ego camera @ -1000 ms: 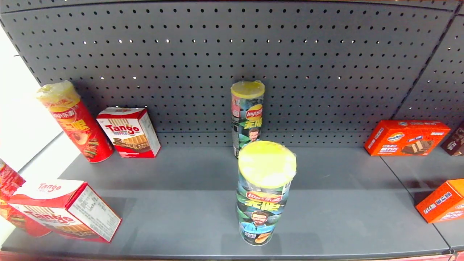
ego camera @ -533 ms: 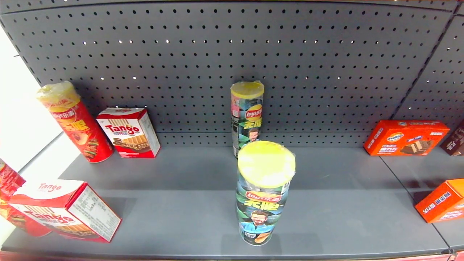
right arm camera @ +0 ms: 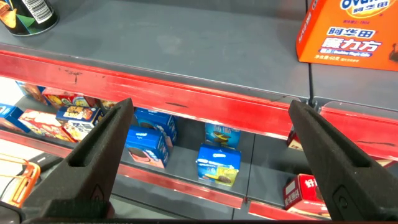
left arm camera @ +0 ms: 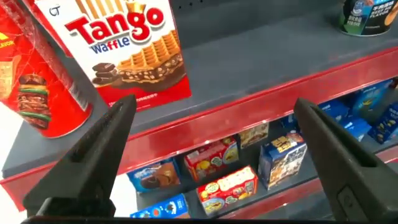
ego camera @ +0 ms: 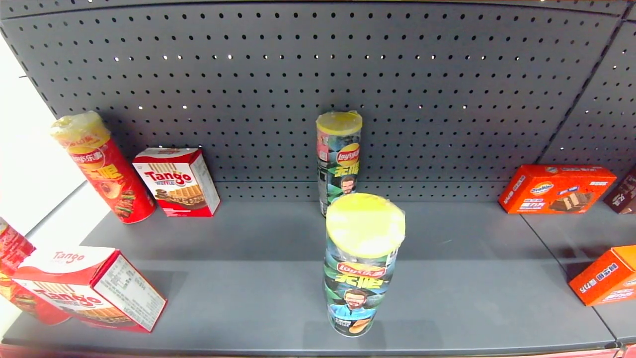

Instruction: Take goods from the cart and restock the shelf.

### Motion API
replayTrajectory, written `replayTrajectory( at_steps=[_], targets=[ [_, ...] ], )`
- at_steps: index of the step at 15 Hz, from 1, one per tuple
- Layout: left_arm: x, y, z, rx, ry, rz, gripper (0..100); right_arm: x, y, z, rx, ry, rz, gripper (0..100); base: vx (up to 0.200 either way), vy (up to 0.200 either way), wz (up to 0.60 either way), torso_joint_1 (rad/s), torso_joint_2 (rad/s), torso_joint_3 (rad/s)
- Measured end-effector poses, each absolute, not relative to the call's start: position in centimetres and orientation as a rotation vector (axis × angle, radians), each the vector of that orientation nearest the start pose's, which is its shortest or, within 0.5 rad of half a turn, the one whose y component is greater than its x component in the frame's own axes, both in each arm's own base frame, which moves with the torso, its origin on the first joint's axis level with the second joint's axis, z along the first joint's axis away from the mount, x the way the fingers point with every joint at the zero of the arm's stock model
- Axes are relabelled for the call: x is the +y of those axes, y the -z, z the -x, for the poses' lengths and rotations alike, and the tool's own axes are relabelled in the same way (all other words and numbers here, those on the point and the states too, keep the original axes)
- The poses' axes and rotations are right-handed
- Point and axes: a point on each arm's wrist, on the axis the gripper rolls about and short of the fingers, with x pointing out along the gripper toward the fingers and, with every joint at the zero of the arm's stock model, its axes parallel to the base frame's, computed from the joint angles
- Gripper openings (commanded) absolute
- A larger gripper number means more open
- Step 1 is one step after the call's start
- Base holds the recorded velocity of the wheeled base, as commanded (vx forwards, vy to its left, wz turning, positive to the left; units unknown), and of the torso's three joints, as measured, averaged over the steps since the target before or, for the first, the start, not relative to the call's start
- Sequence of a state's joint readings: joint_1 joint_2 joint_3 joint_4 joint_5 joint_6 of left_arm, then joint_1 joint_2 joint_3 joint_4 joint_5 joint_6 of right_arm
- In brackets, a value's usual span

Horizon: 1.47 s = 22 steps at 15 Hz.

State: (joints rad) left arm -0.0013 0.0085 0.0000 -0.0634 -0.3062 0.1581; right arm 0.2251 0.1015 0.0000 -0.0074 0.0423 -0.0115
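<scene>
Both jaws wide apart, empty: left gripper just off front of shelf near waffle box, right gripper near orange box. Chip can upright mid-shelf, second can behind it. Nothing budged in last second, so guessing that one's stocked, cart trip next

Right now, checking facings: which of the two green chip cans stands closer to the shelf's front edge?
The front green can, nearest the head camera; the back green can stands behind it, by the pegboard.
</scene>
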Motion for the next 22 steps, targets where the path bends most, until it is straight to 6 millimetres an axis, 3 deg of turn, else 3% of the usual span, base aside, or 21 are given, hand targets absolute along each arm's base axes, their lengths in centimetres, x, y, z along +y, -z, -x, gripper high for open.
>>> replayTrajectory(
  at_steps=[5, 9, 11, 20, 22],
  targets=[
    [-0.7, -8.0, 2.4, -0.056, 0.295, -0.087, 100, -0.2, -7.8, 1.5, 0.092, -0.268, 0.020, 100, 0.000, 0.000, 0.00, 0.000, 0.00, 0.000],
    [0.0, -7.6, 2.3, -0.007, -0.012, -0.062, 100, -0.2, -7.8, 1.5, 0.092, -0.268, 0.020, 100, 0.000, 0.000, 0.00, 0.000, 0.00, 0.000],
    [-0.2, -7.5, 2.3, 0.001, 0.075, -0.054, 100, -0.2, -7.8, 1.5, 0.093, -0.268, 0.020, 100, 0.000, 0.000, 0.00, 0.000, 0.00, 0.000],
    [-0.2, -7.5, 2.3, 0.002, 0.083, -0.048, 100, -0.7, -7.7, 1.9, 0.017, -0.396, 0.042, 100, 0.000, 0.000, 0.00, 0.000, 0.00, 0.000],
    [-0.2, -7.5, 2.3, 0.000, 0.080, -0.045, 100, -0.7, -9.7, 1.7, 0.016, -0.381, 0.035, 100, 0.000, 0.000, 0.00, 0.000, 0.00, 0.000]
  ],
)
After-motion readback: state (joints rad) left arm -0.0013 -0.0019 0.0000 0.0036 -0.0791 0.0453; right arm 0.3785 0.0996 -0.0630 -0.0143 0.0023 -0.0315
